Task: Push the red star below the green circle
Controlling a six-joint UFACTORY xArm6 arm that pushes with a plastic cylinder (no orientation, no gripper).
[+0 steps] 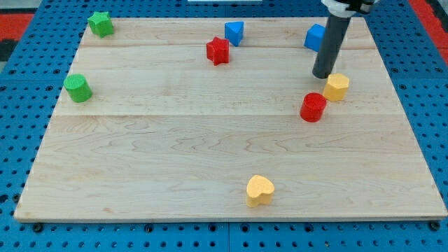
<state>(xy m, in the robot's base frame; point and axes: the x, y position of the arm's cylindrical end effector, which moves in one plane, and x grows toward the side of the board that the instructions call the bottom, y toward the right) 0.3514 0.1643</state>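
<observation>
The red star (218,51) lies near the view's top, a little left of centre. The green circle (78,88) is a short cylinder at the board's left edge. My tip (323,75) is far to the right of the red star, just left of and above a yellow block (337,87) and above a red cylinder (313,107). The tip touches neither the red star nor the green circle.
A green star (101,24) sits at the top left corner. A blue block (234,32) lies just right of and above the red star. Another blue block (315,36) is partly behind the rod. A yellow heart (260,190) lies near the bottom edge of the wooden board (175,154).
</observation>
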